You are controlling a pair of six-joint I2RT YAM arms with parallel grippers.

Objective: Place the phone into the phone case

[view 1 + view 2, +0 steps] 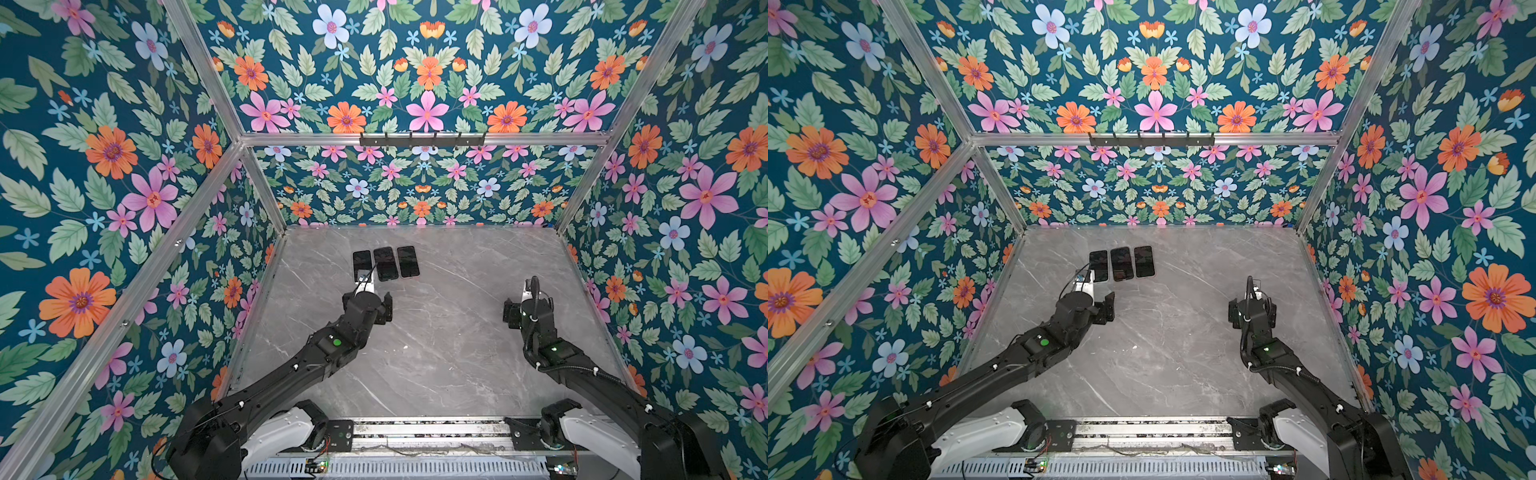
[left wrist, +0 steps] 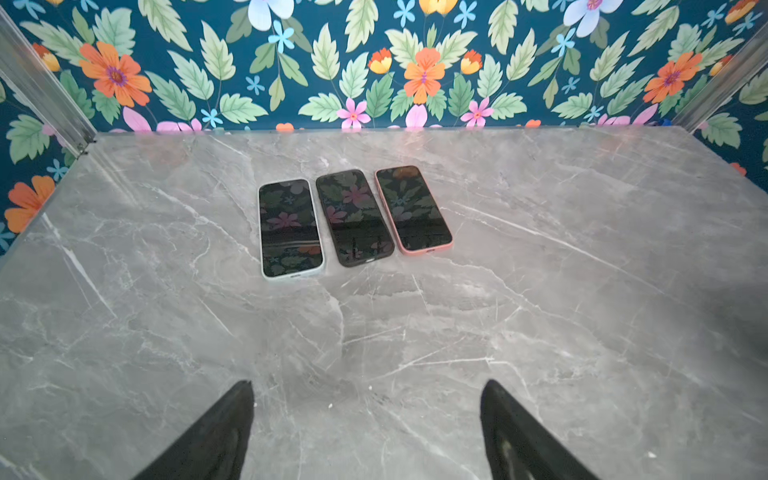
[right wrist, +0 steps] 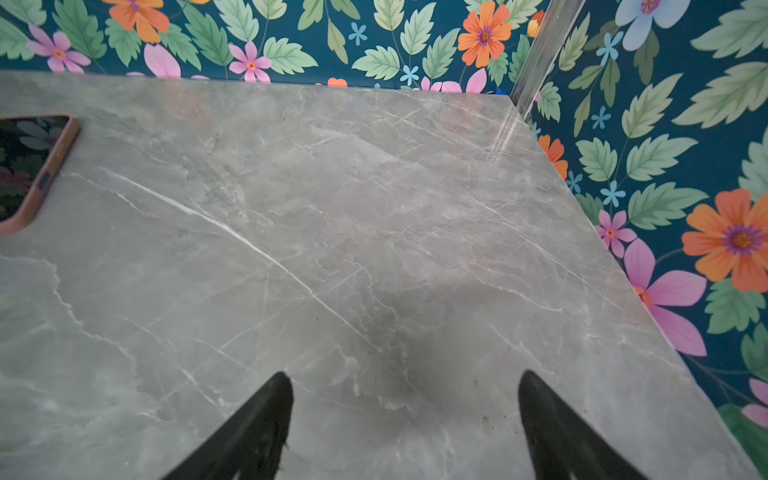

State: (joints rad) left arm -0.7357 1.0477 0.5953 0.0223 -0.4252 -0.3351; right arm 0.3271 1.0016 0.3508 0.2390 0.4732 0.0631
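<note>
Three phones lie screen-up, side by side, at the back of the marble table. A pale case rims the left phone, a black case the middle phone, a pink case the right phone. Both top views show the row. My left gripper is open and empty, a short way in front of the row. My right gripper is open and empty over bare table on the right. Only a corner of the pink-cased phone shows in the right wrist view.
The grey marble table is walled by floral panels on three sides, with aluminium posts at the back corners. A black hook rail hangs high on the back wall. The arms' bases sit along the front edge.
</note>
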